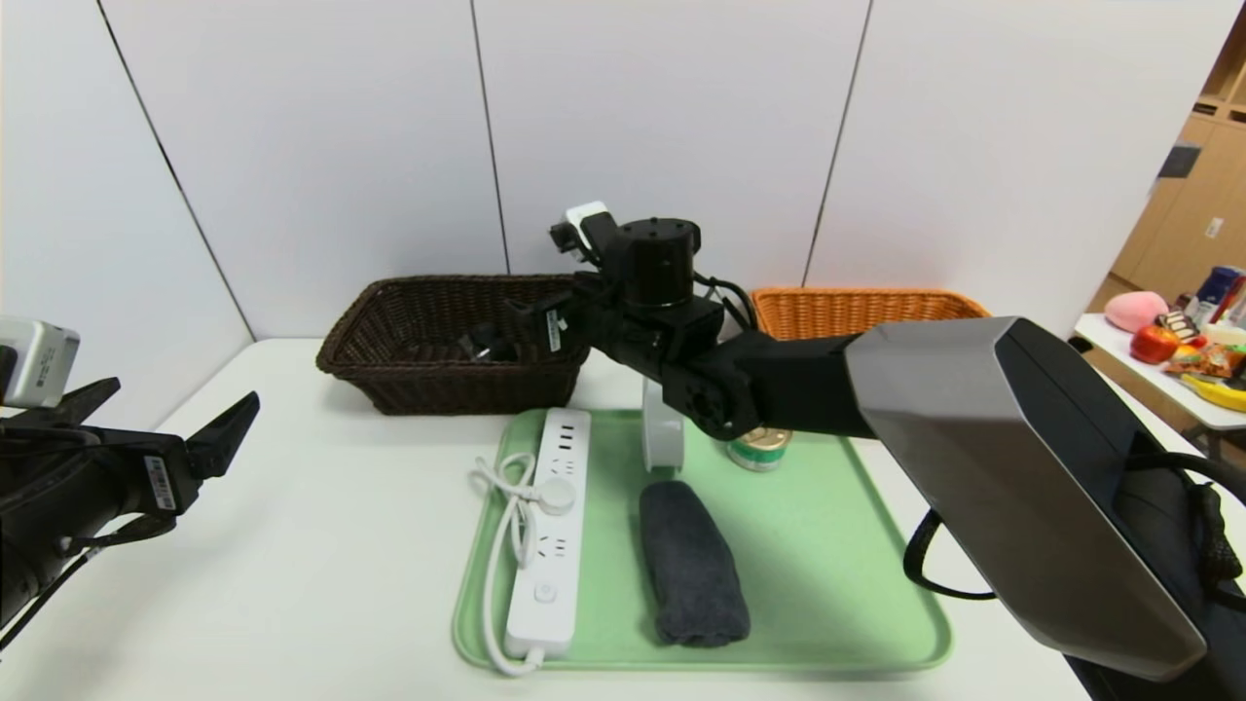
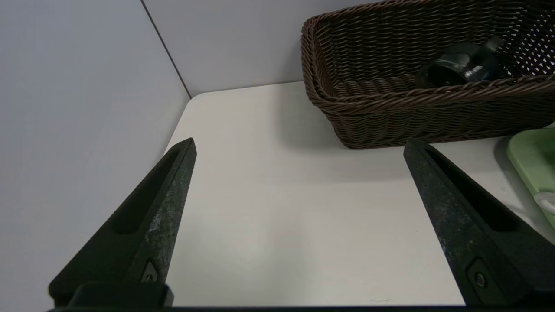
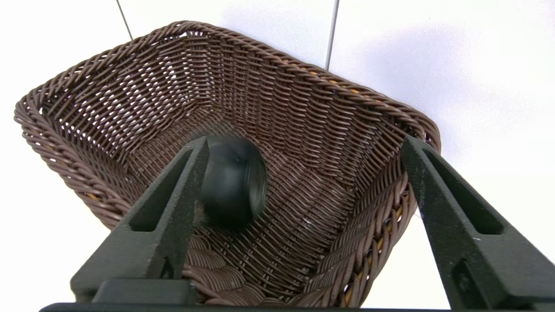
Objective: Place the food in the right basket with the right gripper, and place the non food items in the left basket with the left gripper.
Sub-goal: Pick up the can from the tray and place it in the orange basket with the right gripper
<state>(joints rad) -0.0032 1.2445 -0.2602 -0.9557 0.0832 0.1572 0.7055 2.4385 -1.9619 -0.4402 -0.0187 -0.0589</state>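
Observation:
My right gripper (image 1: 533, 319) (image 3: 303, 143) hangs open and empty over the dark brown left basket (image 1: 389, 382) (image 2: 390, 117) (image 3: 347, 143). The black mug (image 1: 484, 343) (image 2: 459, 69) (image 3: 232, 186) lies on its side inside that basket, below one finger. My left gripper (image 1: 180, 397) (image 2: 299, 145) is open and empty above the bare table at the far left. The white power strip (image 1: 550, 526), grey rolled towel (image 1: 691, 560), whitish tape roll (image 1: 662, 433) and green-labelled tin (image 1: 761, 448) sit on the green tray (image 1: 837, 584). The orange right basket (image 1: 857, 310) stands behind my right arm. The green fruit is out of view.
My right arm reaches across the tray's back edge and hides part of the tape roll and tin. White wall panels stand close behind both baskets. A side table (image 1: 1119, 336) with fruit and packets stands at the far right.

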